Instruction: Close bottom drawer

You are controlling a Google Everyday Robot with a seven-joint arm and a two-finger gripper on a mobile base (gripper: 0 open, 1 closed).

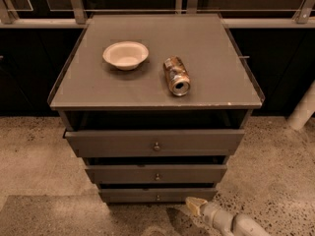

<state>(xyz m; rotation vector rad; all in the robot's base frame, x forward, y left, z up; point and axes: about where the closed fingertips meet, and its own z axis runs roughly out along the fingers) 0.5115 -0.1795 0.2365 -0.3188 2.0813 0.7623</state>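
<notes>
The bottom drawer (133, 196) is the lowest and narrowest of three grey-brown drawers, with a small round knob (158, 197) in the middle of its short front. It stands pulled out a little, like the two drawers above it. My gripper (192, 204) comes in from the lower right on a pale arm. Its tip sits low, just in front of the right end of the bottom drawer's front, close to it or touching it.
The cabinet top (216, 68) holds a white bowl (125, 54) and a can lying on its side (176, 75). The middle drawer (197, 173) and top drawer (113, 142) also stand out. Speckled floor (275, 176) lies around; a white post (302, 109) stands at right.
</notes>
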